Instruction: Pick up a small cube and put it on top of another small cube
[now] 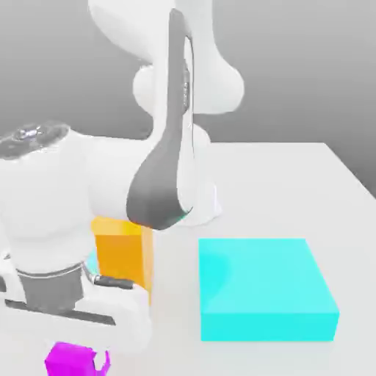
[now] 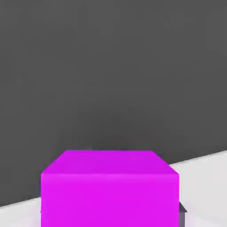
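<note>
Block, broad and cyan (image 1: 264, 283), flat-topped and solid-faced, sits on the pale tabletop (image 1: 257, 176) toward the exterior view's right. Over to its left, across a strip of bare surface, stands the upright orange block (image 1: 121, 253), partly covered by the white robot arm (image 1: 117, 169) reaching in front of it. And there, peeping out just beside the orange, a rounded patch of light blue (image 1: 92, 262), too hidden for me to name!

From the exterior view we get the colored blocks, the arm's bends and the white hand housing (image 1: 88, 316) down in the lower left. Switch to the hand view, and it's a close look at magenta: a top face and a broad front face, with a wide dark grey expanse (image 2: 111, 75) beyond, meeting a pale surface along a slanting edge.

Now to the claw (image 2: 110, 213), and it's narrow, closed on the small magenta cube (image 2: 110, 199)! The cube sits right between the fingers, a dark sliver of one finger (image 2: 182, 217) showing against its side. In the exterior view the cube is directly below the hand housing, near the bottom edge, well apart from the cyan block, with a thin, curved bit of magenta (image 1: 103, 361) just beside it.
</note>
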`<state>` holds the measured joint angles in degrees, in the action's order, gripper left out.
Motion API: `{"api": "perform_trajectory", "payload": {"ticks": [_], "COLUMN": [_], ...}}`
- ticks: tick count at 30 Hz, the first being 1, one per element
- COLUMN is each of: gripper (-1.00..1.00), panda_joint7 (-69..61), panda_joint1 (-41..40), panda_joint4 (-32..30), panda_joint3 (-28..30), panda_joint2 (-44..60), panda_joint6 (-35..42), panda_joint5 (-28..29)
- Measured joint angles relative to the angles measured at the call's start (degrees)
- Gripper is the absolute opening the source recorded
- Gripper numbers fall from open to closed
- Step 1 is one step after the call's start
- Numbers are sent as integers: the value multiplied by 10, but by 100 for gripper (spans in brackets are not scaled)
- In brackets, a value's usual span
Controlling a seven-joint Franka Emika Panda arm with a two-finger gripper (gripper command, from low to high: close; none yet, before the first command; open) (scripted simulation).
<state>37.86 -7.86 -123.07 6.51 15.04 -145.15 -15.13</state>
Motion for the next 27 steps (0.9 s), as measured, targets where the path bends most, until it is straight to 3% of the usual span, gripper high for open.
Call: {"api": "perform_trajectory", "payload": {"ticks": [10, 20, 27], "gripper": [-100, -100, -100], "panda_joint7": [166, 367, 524], "panda_joint1": [-56, -146, -253], "panda_joint4": [-87, -183, -276], "panda_joint3": [28, 11, -25], "panda_joint2": [-206, -416, -551], "panda_joint6": [123, 244, 332], "panda_joint5": [19, 84, 159]}}
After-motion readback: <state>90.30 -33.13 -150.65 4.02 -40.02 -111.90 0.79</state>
